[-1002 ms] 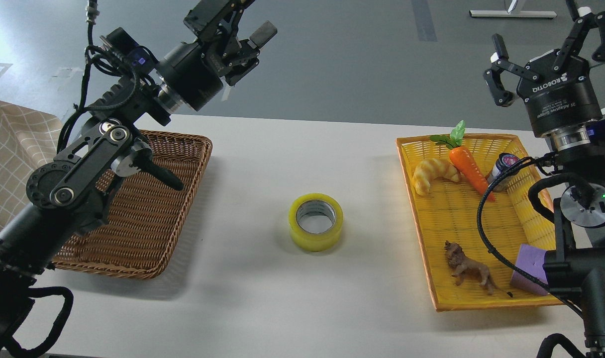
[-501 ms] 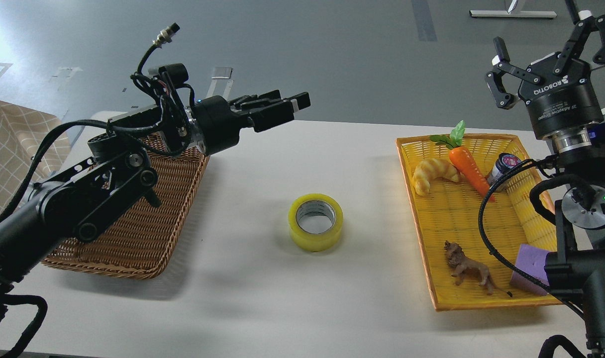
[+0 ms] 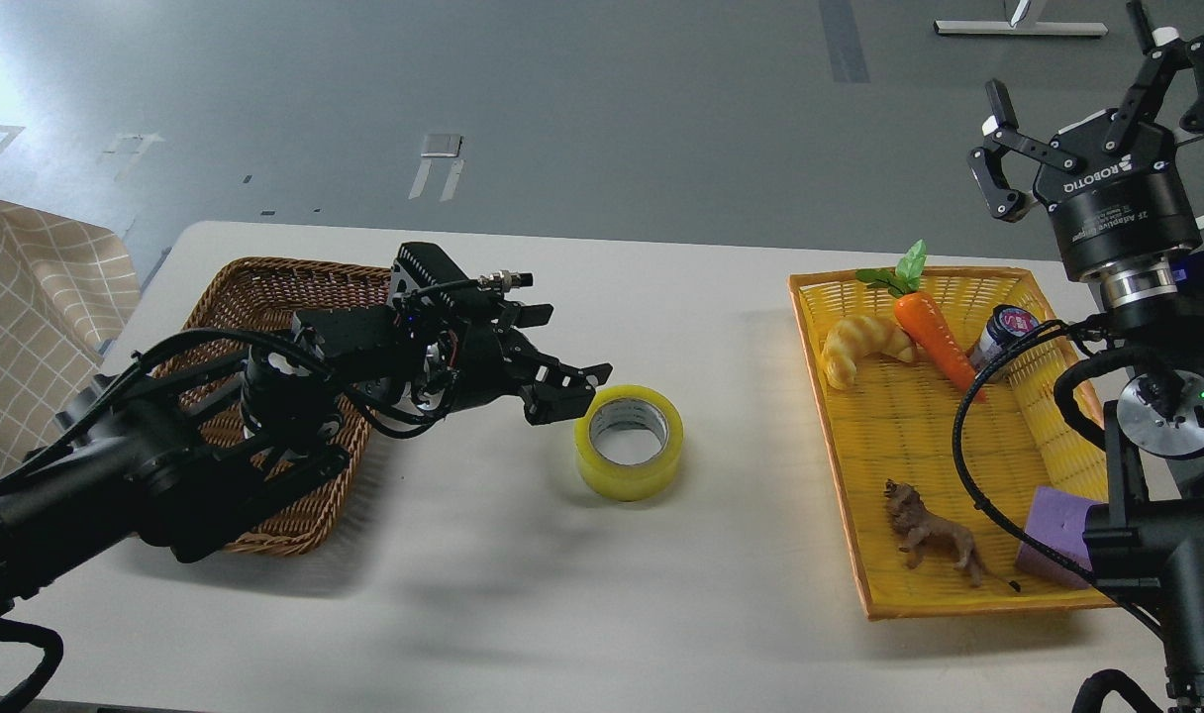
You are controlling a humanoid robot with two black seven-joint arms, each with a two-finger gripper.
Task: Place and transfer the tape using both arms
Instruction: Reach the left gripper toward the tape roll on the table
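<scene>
Tape (image 3: 629, 442) lies flat, core up, mid white surface (image 3: 523, 574), btwn wicker basket (image 3: 265, 396) and yellow tray (image 3: 958, 594). Left gripper (image 3: 562, 381) low, just beside tape's left rim; fingers seen dark and end-on, can't tell gap, nothing held. Right gripper (image 3: 1092, 99) raised above tray's far corner, well apart from tape, fingers spread wide, empty.

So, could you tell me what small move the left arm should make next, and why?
Probably ease the left gripper a little further toward the tape and down over its near wall. The fingers are spread and sit just at the roll's left rim without closing on it, and the roll lies flat on the table with its core up.
</scene>
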